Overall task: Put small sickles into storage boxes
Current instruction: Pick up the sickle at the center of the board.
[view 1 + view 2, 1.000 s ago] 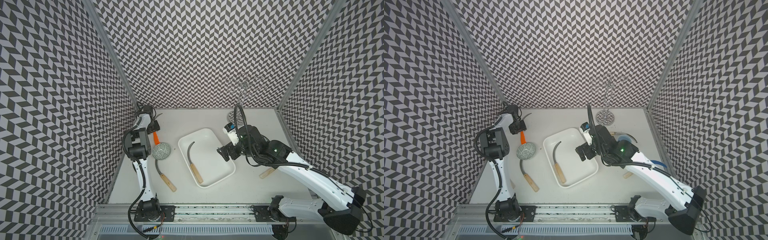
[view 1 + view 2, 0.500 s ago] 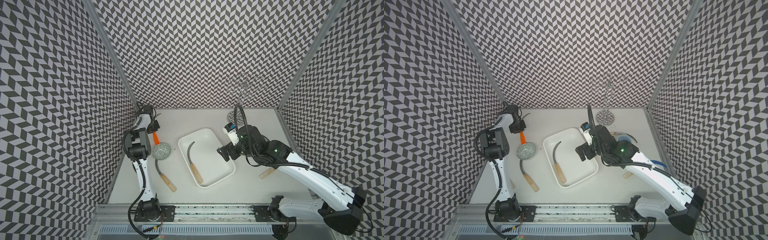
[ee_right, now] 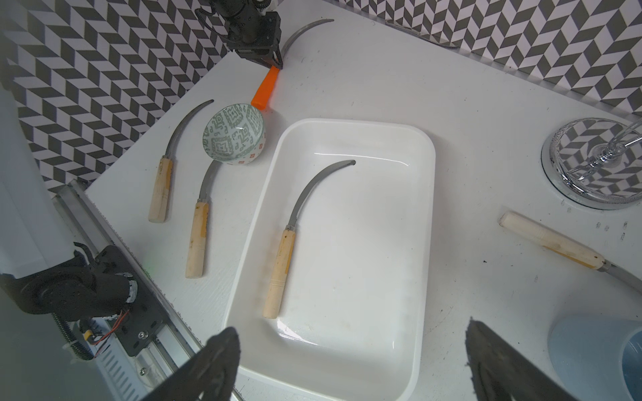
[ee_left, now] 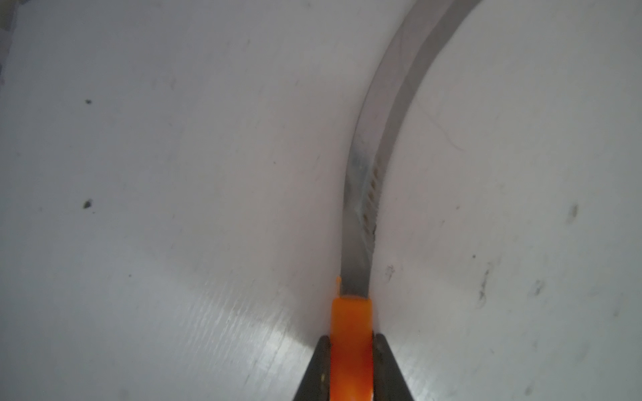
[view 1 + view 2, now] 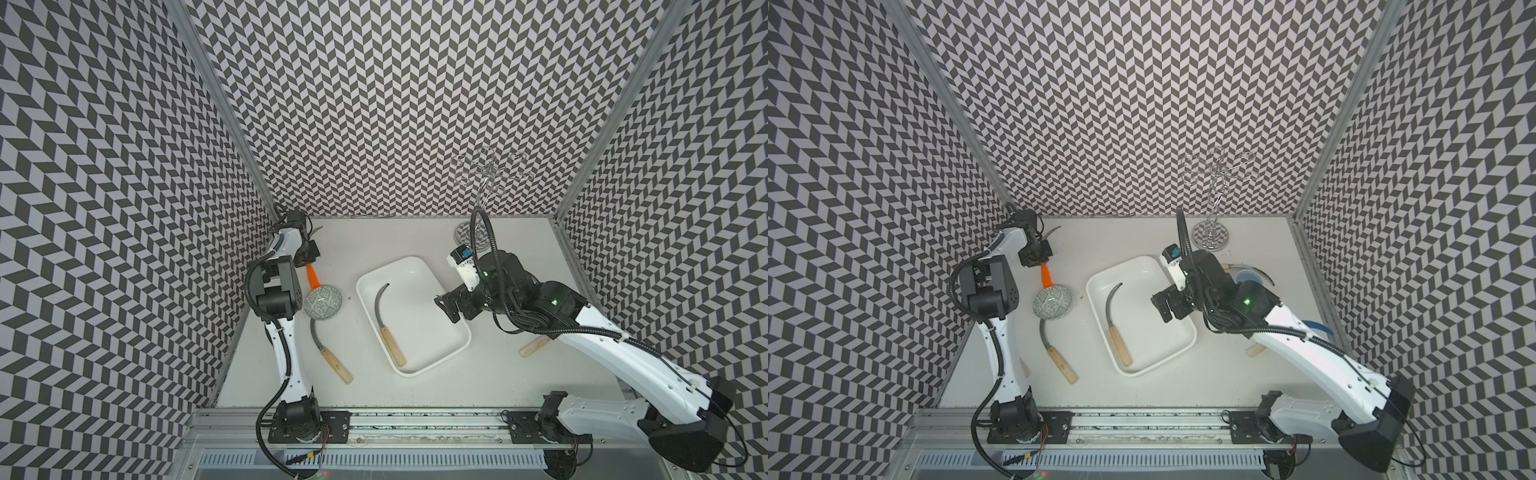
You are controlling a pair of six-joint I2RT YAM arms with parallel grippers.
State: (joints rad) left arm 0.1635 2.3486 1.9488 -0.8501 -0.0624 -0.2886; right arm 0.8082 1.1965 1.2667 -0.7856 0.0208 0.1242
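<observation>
Sickle w/ orange handle (image 5: 312, 277) is clamped by L gripper (image 4: 351, 347), well off far-left corner of tray (image 5: 419, 316), long axis approx. parallel to tray's long side. R gripper (image 5: 448, 312) is held wide open over tray's right rim.

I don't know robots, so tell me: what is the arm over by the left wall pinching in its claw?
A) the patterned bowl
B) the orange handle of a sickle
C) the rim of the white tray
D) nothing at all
B: in the left wrist view the left gripper has both fingers pressed against the orange handle of the orange-handled sickle, whose blade curves away over the table.
</observation>
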